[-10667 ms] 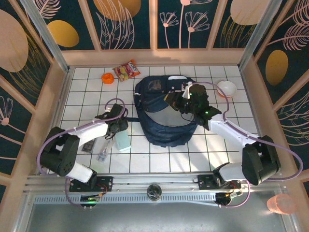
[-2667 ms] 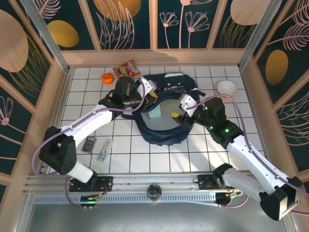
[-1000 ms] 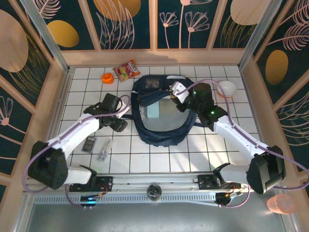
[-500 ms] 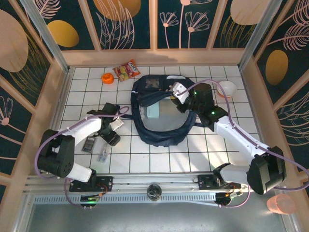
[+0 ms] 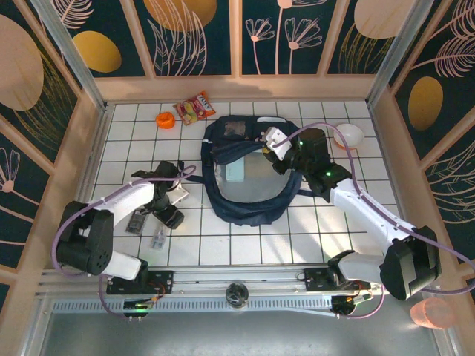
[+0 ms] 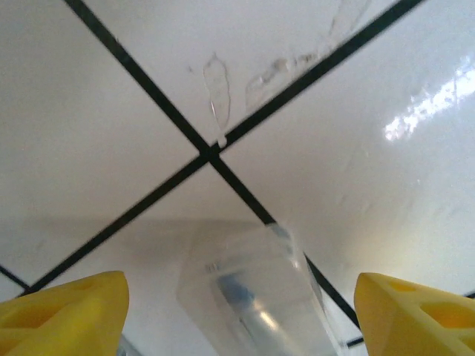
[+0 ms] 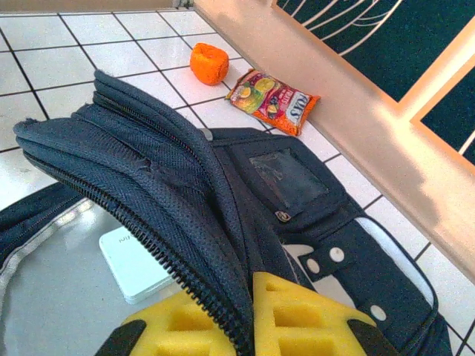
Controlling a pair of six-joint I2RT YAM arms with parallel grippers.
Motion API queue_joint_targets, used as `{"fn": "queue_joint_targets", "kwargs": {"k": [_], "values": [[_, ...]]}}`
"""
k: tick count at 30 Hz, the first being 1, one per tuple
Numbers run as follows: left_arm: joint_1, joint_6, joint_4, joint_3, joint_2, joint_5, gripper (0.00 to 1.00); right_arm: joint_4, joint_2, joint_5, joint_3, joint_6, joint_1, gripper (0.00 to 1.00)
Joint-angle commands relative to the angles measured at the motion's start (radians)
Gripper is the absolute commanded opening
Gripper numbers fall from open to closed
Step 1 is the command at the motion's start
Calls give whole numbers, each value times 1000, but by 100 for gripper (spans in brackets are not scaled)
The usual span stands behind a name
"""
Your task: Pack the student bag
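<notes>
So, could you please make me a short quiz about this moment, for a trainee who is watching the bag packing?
1. True or false: the right gripper is shut on the zip edge of the student bag.
2. Which thing lies inside the open bag? A) the snack packet B) a pale flat box C) the orange thing
3. Fill the gap: the left gripper stands ___ over a clear plastic case on the tiles.
Key: 1 true; 2 B; 3 open.
</notes>
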Motion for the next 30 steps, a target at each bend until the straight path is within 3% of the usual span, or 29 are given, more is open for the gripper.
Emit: {"fn": "queue_joint_targets", "kwargs": {"k": [1, 10, 15, 21, 30], "values": [[0, -15, -78, -29, -45, 28, 79, 40, -52, -45, 3, 23, -1, 0], [0, -21, -91, -63, -20, -2, 79, 33, -70, -46, 1, 28, 0, 0], [0, -25, -33, -54, 16, -19, 58, 30, -80, -41, -4, 29, -1, 0], [0, -20, -5, -50, 52, -24, 63, 27, -85, -37, -5, 25, 0, 0], [0, 17, 28, -16, -3, 10, 44, 22, -99, -34, -2, 28, 0, 0]]}}
